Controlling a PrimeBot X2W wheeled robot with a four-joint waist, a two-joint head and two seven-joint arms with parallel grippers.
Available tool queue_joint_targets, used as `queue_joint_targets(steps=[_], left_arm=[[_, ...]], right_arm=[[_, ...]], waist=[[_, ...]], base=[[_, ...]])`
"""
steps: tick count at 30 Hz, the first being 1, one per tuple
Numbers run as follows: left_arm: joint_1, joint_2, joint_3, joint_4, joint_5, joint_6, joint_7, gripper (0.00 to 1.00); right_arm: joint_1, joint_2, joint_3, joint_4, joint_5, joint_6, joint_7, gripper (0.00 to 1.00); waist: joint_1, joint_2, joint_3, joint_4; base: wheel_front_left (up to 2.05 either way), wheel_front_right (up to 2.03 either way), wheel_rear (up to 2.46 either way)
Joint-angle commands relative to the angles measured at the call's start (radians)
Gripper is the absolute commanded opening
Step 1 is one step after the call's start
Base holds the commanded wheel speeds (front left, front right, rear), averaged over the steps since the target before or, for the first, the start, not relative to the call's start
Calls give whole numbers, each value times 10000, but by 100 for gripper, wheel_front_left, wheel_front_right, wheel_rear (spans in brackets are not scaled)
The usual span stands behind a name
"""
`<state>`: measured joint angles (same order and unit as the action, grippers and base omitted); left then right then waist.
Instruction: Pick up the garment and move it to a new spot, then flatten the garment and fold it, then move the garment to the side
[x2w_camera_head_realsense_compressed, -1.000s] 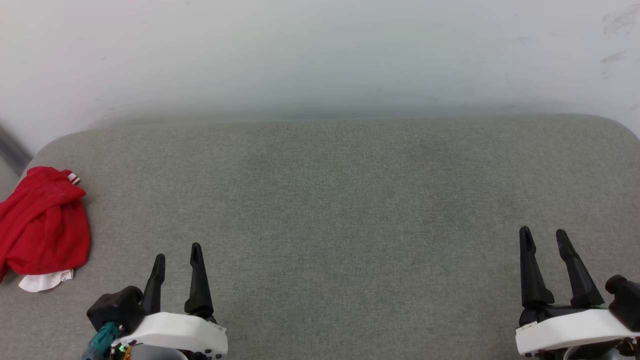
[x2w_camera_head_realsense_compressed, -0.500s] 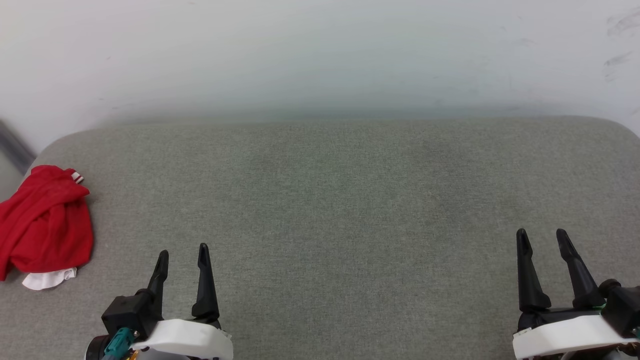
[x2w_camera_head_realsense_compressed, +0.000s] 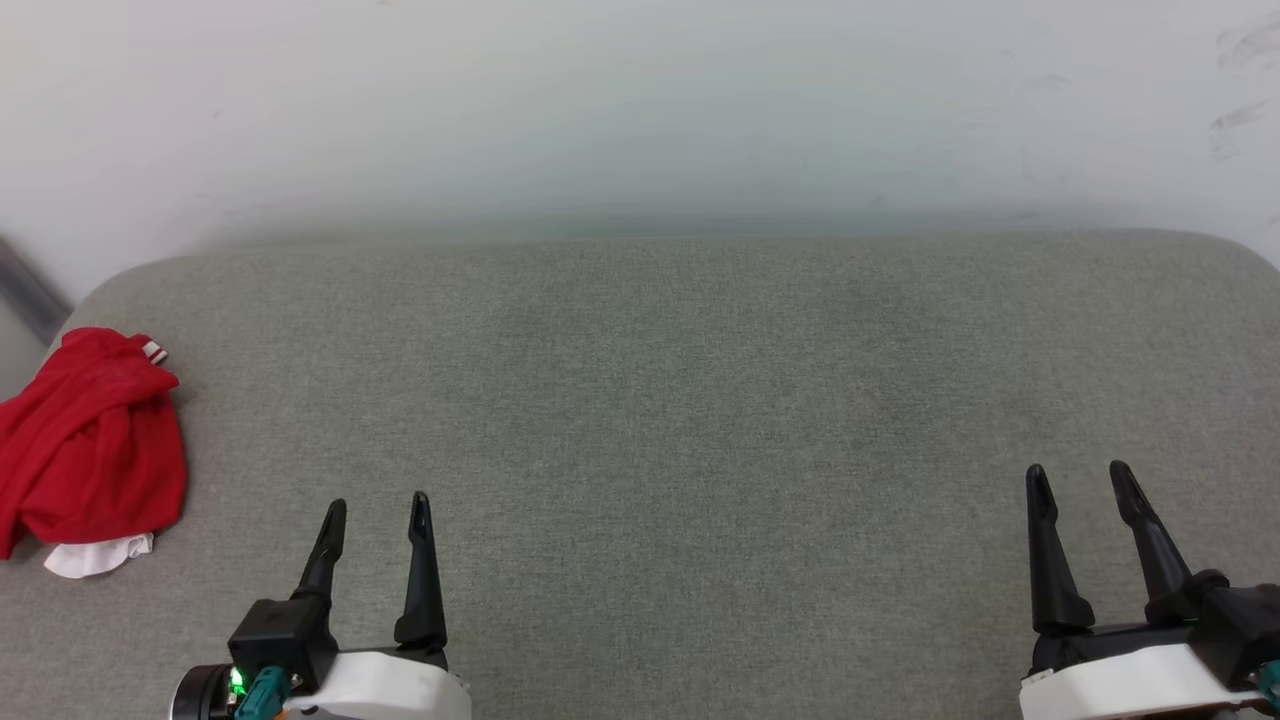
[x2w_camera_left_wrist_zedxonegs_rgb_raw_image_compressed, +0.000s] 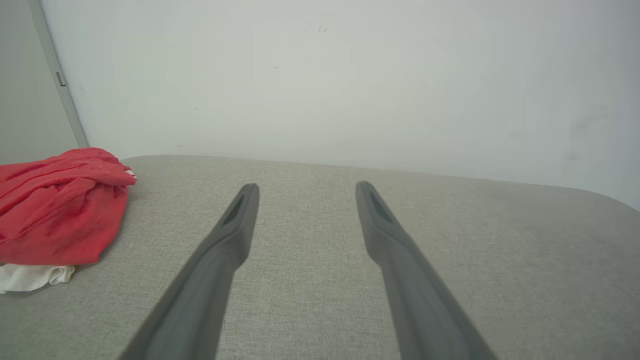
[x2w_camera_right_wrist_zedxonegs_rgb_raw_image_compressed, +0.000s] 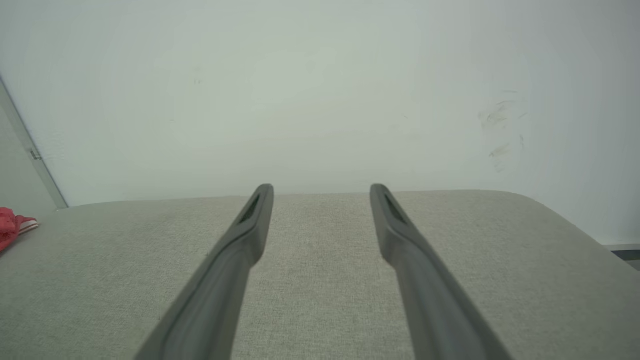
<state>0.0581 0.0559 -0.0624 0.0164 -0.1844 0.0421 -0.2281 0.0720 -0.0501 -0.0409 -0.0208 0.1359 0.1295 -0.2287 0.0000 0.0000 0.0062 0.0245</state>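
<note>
Reach leftward with the left gripper (x2w_camera_head_realsense_compressed: 379, 502), jaws spread and empty, to the red jersey (x2w_camera_head_realsense_compressed: 95, 440) bunched at the left edge of the grey cushion (x2w_camera_head_realsense_compressed: 680, 400). Pinch a thick upper fold, not the white sleeve underneath. Right gripper (x2w_camera_head_realsense_compressed: 1077, 470) likewise spread, empty.

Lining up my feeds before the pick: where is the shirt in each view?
Head view: shirt at the far left edge, mid-height, crumpled on the cushion.
Left wrist view: shirt at the left edge, mid-height.
Right wrist view: shirt, a red sliver at the far left edge.
Shared landmark: the dark wall strip, just above the shirt in each picture.
</note>
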Motion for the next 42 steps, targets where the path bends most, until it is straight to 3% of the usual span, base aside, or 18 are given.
queue_joint_targets(steps=[1,18,34,42], left_arm=[[73,-3,-5,-4,176,-62,-90,100],[255,-58,89,130,1153,-198,-400,100],[220,-60,140,252,862,-150,-377,100],[-36,-58,171,278,870,-60,-377,100]], right_arm=[[79,-3,31,-109,-175,19,-84,100],[341,-1,59,-154,-873,11,-390,100],[363,-1,41,-7,-354,12,-370,100],[411,0,42,-75,-526,12,-370,100]], waist=[[0,0,5,-2],[0,0,54,-8],[0,0,33,14],[0,0,51,636]], base=[[0,0,0],[0,0,0],[0,0,0],[0,0,0]])
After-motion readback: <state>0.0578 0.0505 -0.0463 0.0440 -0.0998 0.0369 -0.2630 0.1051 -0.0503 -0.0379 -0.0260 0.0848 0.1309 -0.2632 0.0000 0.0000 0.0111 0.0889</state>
